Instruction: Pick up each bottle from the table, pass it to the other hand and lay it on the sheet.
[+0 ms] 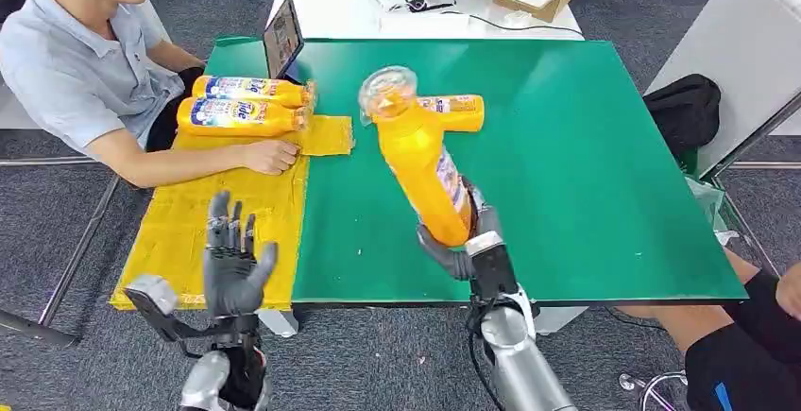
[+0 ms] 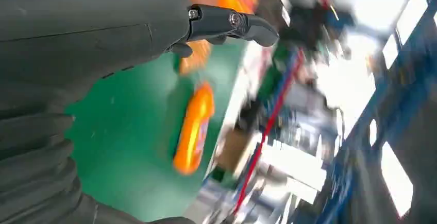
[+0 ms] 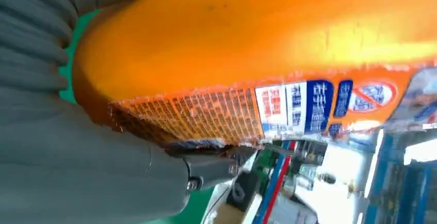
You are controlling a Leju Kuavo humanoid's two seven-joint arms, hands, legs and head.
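Left hand [image 1: 233, 265] empty with fingers spread above the yellow sheet [image 1: 213, 231]; right hand [image 1: 460, 241] grips a tall orange plastic bottle [image 1: 420, 161].

Two orange bottles [image 1: 244, 104] lie on the sheet's far end beside a person's hand [image 1: 271, 156]. The held bottle tilts, clear cap up, off the green table [image 1: 586, 175]; behind it another bottle [image 1: 453, 111] apparently lies flat, with bare green to the right.

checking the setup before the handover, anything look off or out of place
One oddity: a person's hand rests on the yellow sheet beside the two laid bottles, right where the bottle held by the right hand should land. No spills.
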